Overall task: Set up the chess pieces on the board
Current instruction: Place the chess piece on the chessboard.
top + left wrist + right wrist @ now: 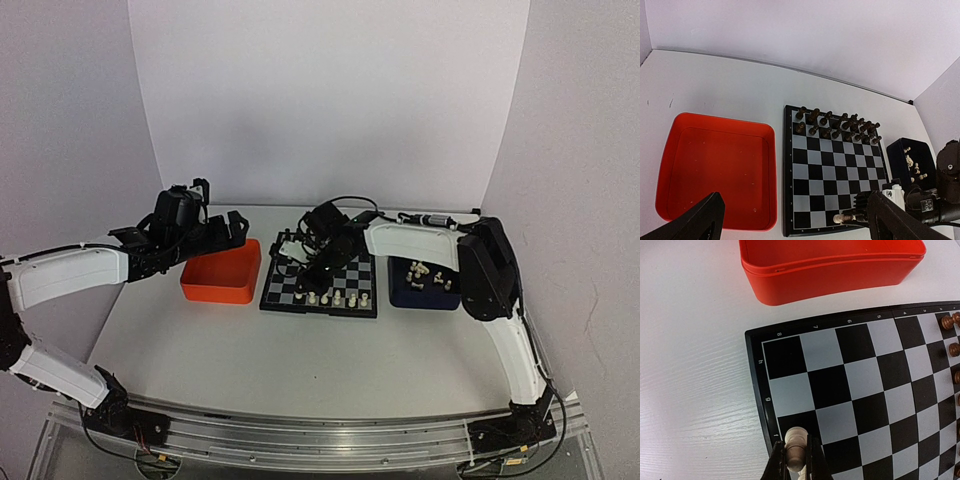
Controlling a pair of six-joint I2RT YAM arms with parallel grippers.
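**Tipping risk at the board's near edge**

Left of the board [805,170], above the orange tray [715,165]: left hand [795,195] spread wide, carrying nothing. At the board's near edge, toward its left corner: right hand [796,460] clamped on one white piece [796,437], tiny, cream, round-headed, narrower than a square. Could topple or straddle a line if released tilted or off-centre. Could also bump the white row [338,298] just beside. Right of the board, in the blue tray [425,302]: more cream pieces, jumbled.
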